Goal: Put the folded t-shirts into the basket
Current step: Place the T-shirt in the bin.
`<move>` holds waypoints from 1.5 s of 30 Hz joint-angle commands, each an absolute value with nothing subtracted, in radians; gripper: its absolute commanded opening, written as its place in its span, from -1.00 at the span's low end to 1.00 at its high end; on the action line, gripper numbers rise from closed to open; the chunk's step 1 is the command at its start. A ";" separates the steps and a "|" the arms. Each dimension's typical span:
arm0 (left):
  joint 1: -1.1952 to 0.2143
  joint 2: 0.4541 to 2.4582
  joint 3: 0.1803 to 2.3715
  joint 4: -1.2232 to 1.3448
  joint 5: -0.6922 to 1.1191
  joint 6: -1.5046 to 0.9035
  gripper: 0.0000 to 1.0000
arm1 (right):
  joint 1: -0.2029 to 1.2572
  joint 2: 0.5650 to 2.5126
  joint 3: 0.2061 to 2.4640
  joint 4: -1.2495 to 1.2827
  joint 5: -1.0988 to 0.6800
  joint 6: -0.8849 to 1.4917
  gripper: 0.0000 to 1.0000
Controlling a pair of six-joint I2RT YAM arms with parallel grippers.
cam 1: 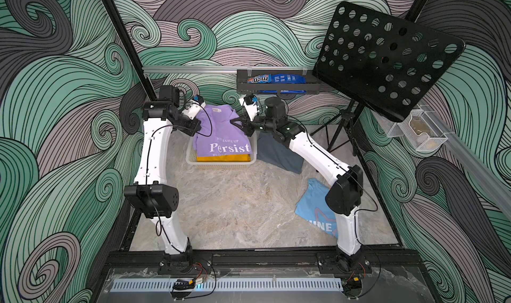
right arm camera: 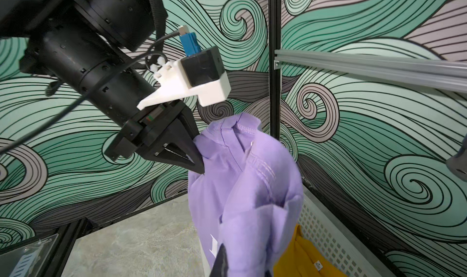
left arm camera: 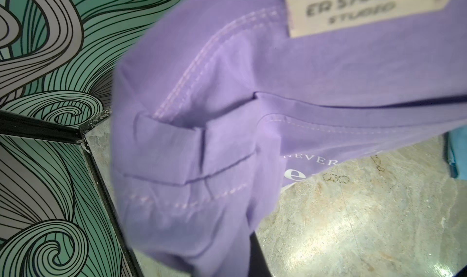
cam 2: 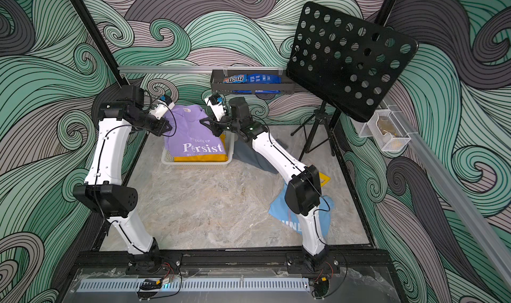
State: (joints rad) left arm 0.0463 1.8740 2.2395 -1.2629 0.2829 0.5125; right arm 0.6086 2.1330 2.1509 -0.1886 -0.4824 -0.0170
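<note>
Right wrist view is showing the left jaws clamped on one collar-end corner of the lilac tee; in both top views the right jaws are pinching the opposite corner. The tee is hanging over the basket, its printed end draping onto the yellow tee inside. I am planning to lower both corners together, level, releasing only once the collar end is sitting within the basket's rim.

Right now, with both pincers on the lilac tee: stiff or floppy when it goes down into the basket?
Likely floppy: the lilac tee sags between the left pincer and right pincer, bunching at each grip. Probably light, since two small pinches carry it. Its folds may slump open over the mustard tee in the basket.
</note>
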 commanded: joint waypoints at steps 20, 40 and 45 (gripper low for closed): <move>0.066 2.040 2.244 -1.225 0.270 0.545 -1.00 | 0.579 2.269 2.139 -0.187 -0.540 -0.012 -1.00; 0.066 2.097 2.228 -1.336 0.266 0.552 -1.00 | 0.561 2.179 2.002 -0.178 -0.541 0.000 -1.00; 0.065 2.106 2.229 -1.339 0.254 0.559 -1.00 | 0.561 2.173 1.975 -0.170 -0.544 0.003 -1.00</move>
